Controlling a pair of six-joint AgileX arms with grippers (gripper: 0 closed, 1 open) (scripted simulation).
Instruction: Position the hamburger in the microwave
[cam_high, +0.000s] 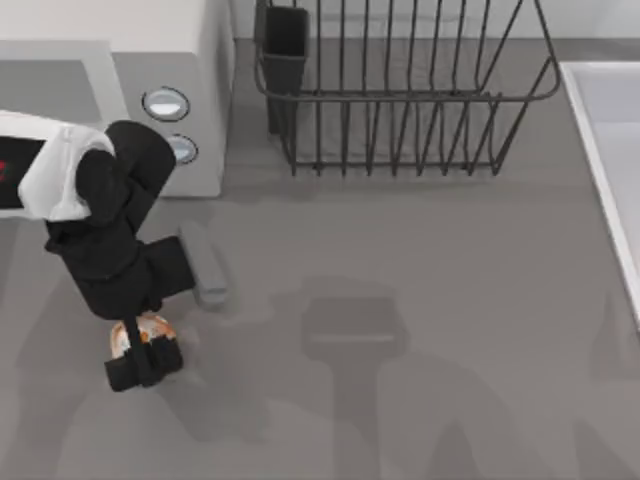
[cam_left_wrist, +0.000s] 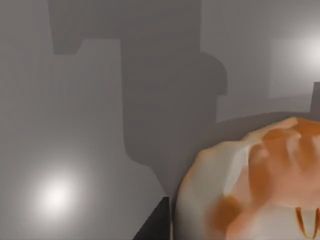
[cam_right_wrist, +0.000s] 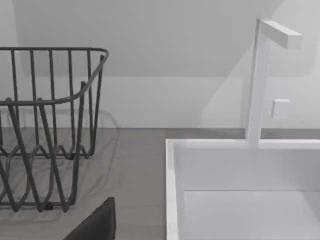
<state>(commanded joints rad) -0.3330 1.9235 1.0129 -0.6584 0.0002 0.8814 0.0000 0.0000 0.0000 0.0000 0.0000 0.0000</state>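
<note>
While the left gripper (cam_high: 143, 362) sits low over the hamburger (cam_high: 150, 328) at the near left of the surface (cam_high: 400, 240), the left arm reaches down across the front of the microwave (cam_high: 170, 60), which stands at the far left corner with its two round buttons (cam_high: 166, 103) facing the middle of the surface. From the top view the jaws seem to straddle the bun, with its orange-patched top peeking out between the wrist and the dark fingers (cam_high: 160, 360); whether they have closed on it I cannot tell, since the arm covers most of the contact. The left wrist view shows the cream and orange bun very close to the camera, resting on the grey surface.

The step in hand looks like the grasp. To do it well, the jaws should settle level on either side of the bun at its widest part and close gently, as a soft round lump will likely roll or squash under a skewed pinch. Once it is held, a straight lift before swinging toward the microwave cavity would keep it clear of the front edge.

The right arm is parked at the right, its wrist view facing the black wire rack (cam_right_wrist: 45, 130) and the white sink (cam_right_wrist: 240, 170).
</note>
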